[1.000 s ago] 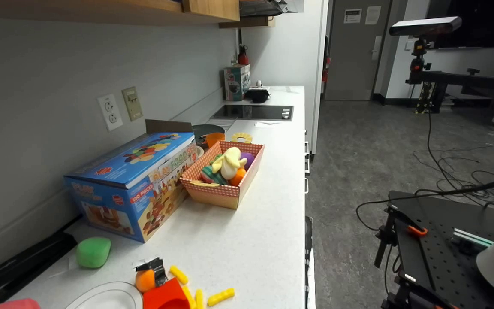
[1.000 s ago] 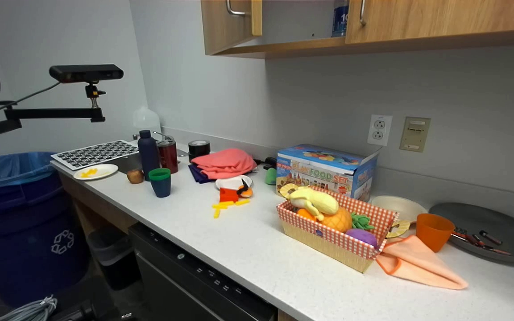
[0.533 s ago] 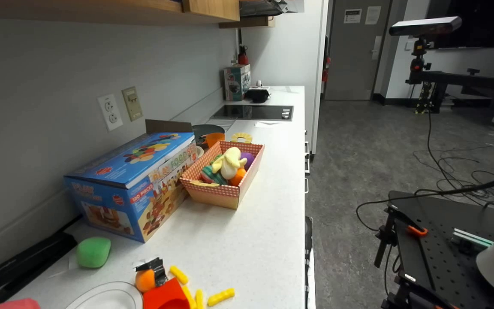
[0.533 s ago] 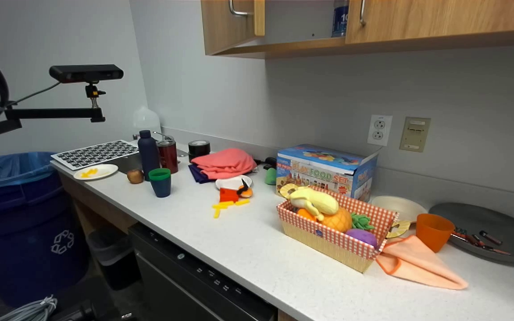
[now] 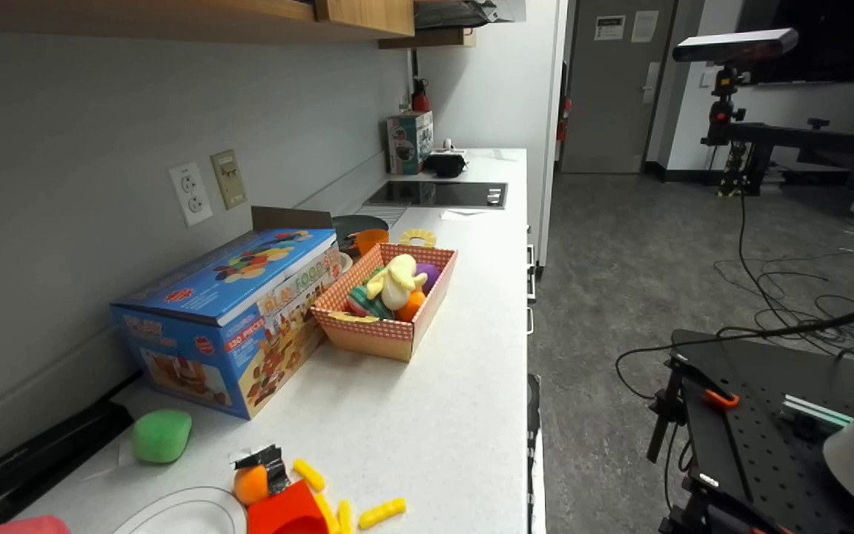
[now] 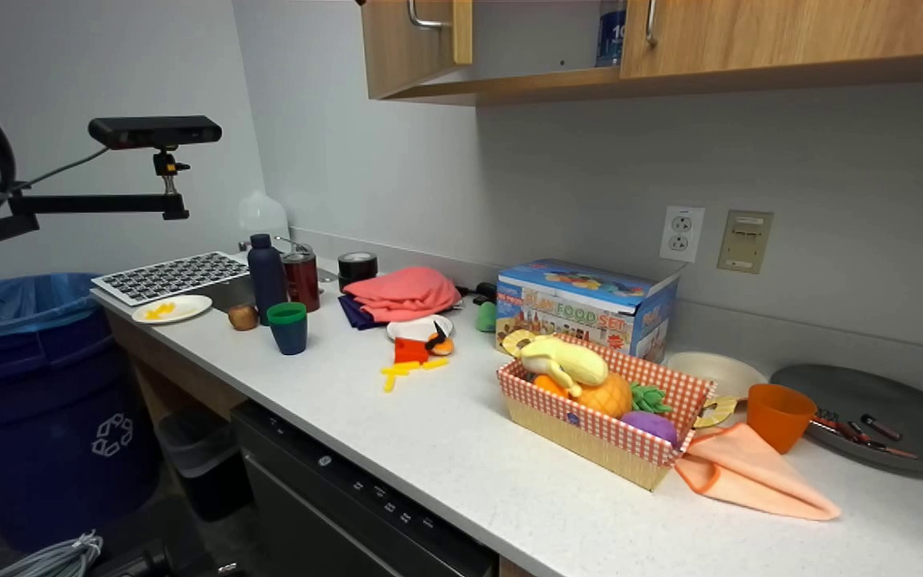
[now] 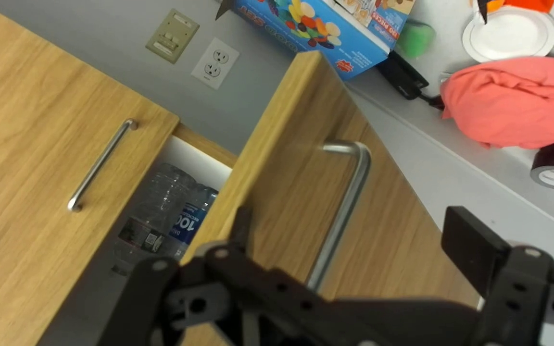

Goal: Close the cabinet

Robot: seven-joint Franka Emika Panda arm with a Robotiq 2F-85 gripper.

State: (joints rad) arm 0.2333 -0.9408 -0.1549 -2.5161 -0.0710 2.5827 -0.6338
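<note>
The wooden wall cabinet has its left door (image 6: 413,48) ajar in an exterior view, leaving a gap beside the shut right door (image 6: 798,36). In the wrist view the ajar door (image 7: 392,230) stands out from the cabinet, with its metal handle (image 7: 361,168) facing the camera. The neighbouring shut door (image 7: 41,144) is at left. My gripper (image 7: 351,218) is open, its fingers wide apart on either side of the handle. One finger is close to the door's free edge; contact cannot be told. The gripper holds nothing. The exterior views do not clearly show it.
Plastic bottles (image 7: 161,211) are inside the cabinet. Below, the counter (image 6: 429,433) bears a blue play food box (image 6: 582,304), a checkered basket (image 6: 582,441) of toy food, a pink cloth (image 6: 405,292) and a dark bottle (image 6: 267,276). A camera (image 6: 155,132) on an arm stands at left.
In an exterior view the door's free edge moved slightly toward closing by half a second ago, then slightly back. The cable at left shifted right, and a small dark tip now shows above the door.
</note>
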